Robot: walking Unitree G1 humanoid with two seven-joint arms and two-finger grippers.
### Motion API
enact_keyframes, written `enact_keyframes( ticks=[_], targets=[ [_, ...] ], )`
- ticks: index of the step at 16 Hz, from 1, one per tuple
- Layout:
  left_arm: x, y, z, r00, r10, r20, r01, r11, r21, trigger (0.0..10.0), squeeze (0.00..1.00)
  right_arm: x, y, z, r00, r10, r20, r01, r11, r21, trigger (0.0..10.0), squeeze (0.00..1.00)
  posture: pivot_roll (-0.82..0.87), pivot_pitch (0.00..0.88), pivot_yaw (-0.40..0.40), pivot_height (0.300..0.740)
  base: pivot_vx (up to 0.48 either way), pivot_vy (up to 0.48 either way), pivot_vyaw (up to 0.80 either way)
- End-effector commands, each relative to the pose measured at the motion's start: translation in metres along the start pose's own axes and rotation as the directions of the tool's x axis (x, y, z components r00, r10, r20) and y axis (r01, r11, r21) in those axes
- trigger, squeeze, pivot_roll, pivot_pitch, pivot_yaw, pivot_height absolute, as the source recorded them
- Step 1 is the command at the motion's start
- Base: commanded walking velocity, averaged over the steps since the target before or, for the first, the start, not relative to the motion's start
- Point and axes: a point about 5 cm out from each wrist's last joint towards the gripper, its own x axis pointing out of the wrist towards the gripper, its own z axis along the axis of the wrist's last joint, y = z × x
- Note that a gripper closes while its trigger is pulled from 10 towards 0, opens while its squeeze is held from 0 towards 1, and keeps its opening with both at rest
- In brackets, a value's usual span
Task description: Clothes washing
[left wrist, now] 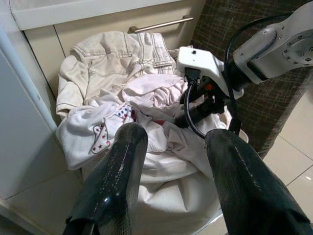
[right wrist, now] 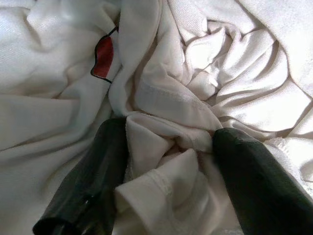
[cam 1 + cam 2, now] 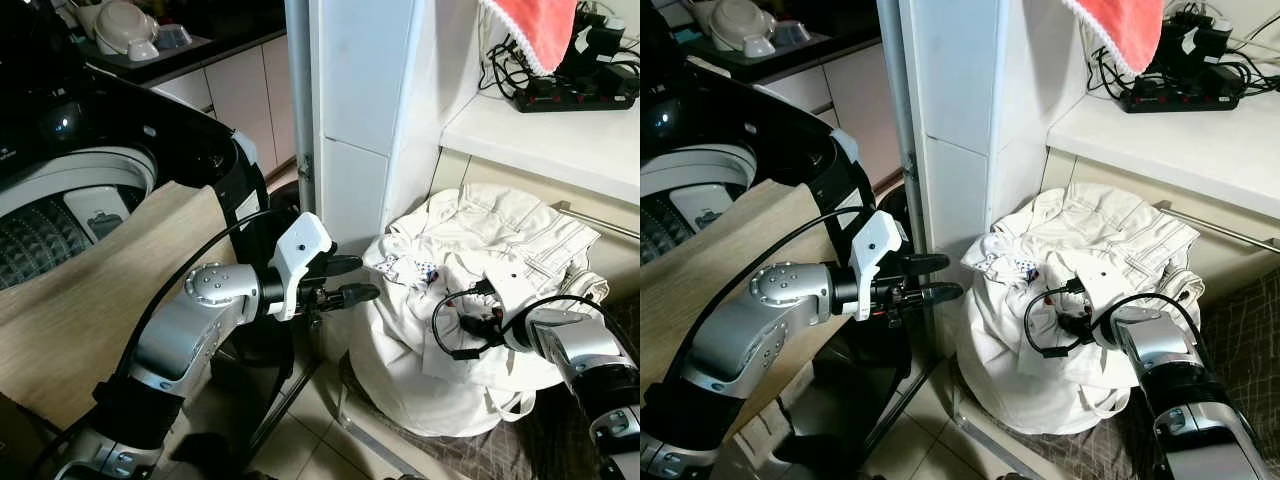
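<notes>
1. Found no brand name or legible writing; saw only a small print of red and blue stars on one white garment (image 3: 408, 268) and a red patch (image 2: 103, 58) outlined in black on another, up close in the right wrist view.
2. Heaped in a pale laundry bag (image 3: 420, 385) on the floor, between the white pillar (image 3: 365, 120) and the low shelf (image 3: 545, 135): a pile of white and cream clothes (image 3: 470, 290), crumpled and folded over one another.
3. Topped by a cream denim-like jacket (image 3: 510, 225) with stitched seams, spread flat across the back of the heap, long axis running from the pillar side toward the metal rail (image 3: 600, 222) under the shelf.
4. Right gripper (image 2: 168, 147) pushed down into the middle of the pile, fingers (image 2: 254, 171) spread apart with a bunched fold of white cloth lying between them; not pressed together on it.
5. Left gripper (image 3: 350, 280) held in the air just beside the bag, at the pillar's corner, pointed toward the clothes, its two black fingers (image 1: 115, 181) parted and holding nothing.
6. Off to the robot's left, a top-loading washing machine (image 3: 60, 200) with its lid up and drum visible, partly behind a wooden board (image 3: 90, 300).
7. Up on the shelf, a black power strip (image 3: 575, 95) with tangled cables, and a red cloth (image 3: 535, 30) with a white scalloped edge hanging above.
</notes>
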Motion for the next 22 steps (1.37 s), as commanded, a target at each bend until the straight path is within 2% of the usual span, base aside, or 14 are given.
enact_keyframes(
  ticks=[1,13,14,16,18,20,21,22],
  targets=[
    [-0.002,-0.001,0.003,1.0,0.005,-0.009,-0.004,1.0,0.017,10.0,0.0,-0.001,-0.004,0.005,1.0,-0.004,0.024,0.004,1.0,0.008,0.0,0.0,-0.07,0.0,0.071,0.74,0.0,0.0,0.0],
    [-0.001,-0.004,0.002,1.0,-0.011,-0.024,0.011,1.0,0.014,10.0,0.0,0.0,-0.007,0.015,0.996,0.014,0.092,-0.014,1.0,-0.002,0.0,0.0,-0.07,0.0,0.067,0.74,0.0,0.0,0.0],
    [-0.001,-0.004,0.002,1.0,-0.011,-0.024,0.012,1.0,0.014,10.0,0.0,0.0,-0.007,0.015,0.995,0.021,0.097,-0.022,1.0,0.007,0.0,0.0,-0.07,0.0,0.067,0.74,0.0,0.0,0.0],
    [0.0,-0.003,0.002,1.0,0.0,-0.016,0.0,1.0,0.015,10.0,0.0,-0.003,-0.004,0.022,0.985,0.073,0.156,-0.086,0.993,0.083,0.0,0.0,-0.07,0.0,0.066,0.74,0.0,0.0,0.0],
    [0.0,-0.001,0.004,1.0,0.029,0.0,-0.029,0.999,0.018,10.0,0.0,-0.01,-0.004,0.035,0.959,0.123,0.255,-0.163,0.977,0.14,0.0,0.0,-0.07,0.0,0.063,0.74,0.0,0.0,0.0],
    [0.0,0.004,0.007,0.997,0.07,0.026,-0.07,0.997,0.009,10.0,0.0,-0.028,-0.004,0.055,0.893,0.193,0.407,-0.285,0.942,0.177,0.0,0.0,-0.07,0.0,0.061,0.74,0.0,0.0,0.0],
    [0.0,0.004,0.008,0.996,0.078,0.032,-0.078,0.997,0.003,10.0,0.0,-0.032,-0.004,0.058,0.877,0.205,0.435,-0.309,0.933,0.183,0.0,0.0,-0.08,0.0,0.06,0.74,0.0,0.0,0.0],
    [0.002,0.006,0.012,0.993,0.098,0.062,-0.098,0.995,-0.006,10.0,0.0,-0.046,-0.005,0.069,0.826,0.238,0.511,-0.372,0.911,0.178,0.0,0.0,-0.08,0.0,0.06,0.74,0.0,0.0,0.0]
  ],
)
